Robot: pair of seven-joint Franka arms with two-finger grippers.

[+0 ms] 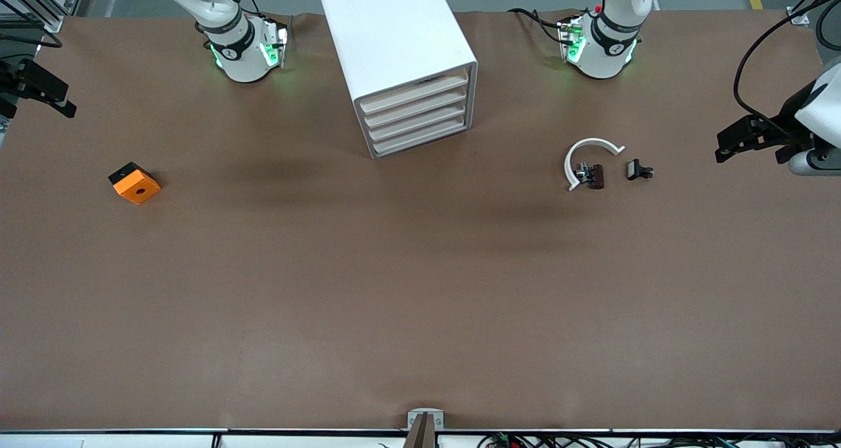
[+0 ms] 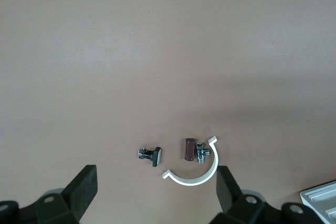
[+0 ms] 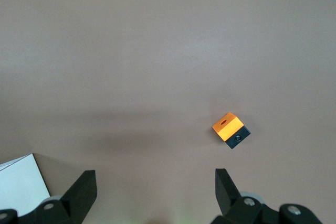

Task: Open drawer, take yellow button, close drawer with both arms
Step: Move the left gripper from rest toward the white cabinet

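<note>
Front view has the white drawer cabinet (image 1: 399, 60) mid-desk (image 1: 420, 303) with all drawers shut, so the button isn't visible anywhere. Left hand (image 1: 749, 139) hangs over the desk edge at the left arm's end, right hand (image 1: 43, 90) over the right arm's end. The wrist views show both hands' fingers (image 2: 84, 187) (image 3: 84, 190) spread wide, holding nothing. Left wrist view shows the white arc (image 2: 194, 174) with a brown clip (image 2: 190, 149) inside and a black clip (image 2: 151, 155) beside it; right wrist view gets the orange block (image 3: 230, 129).
</note>
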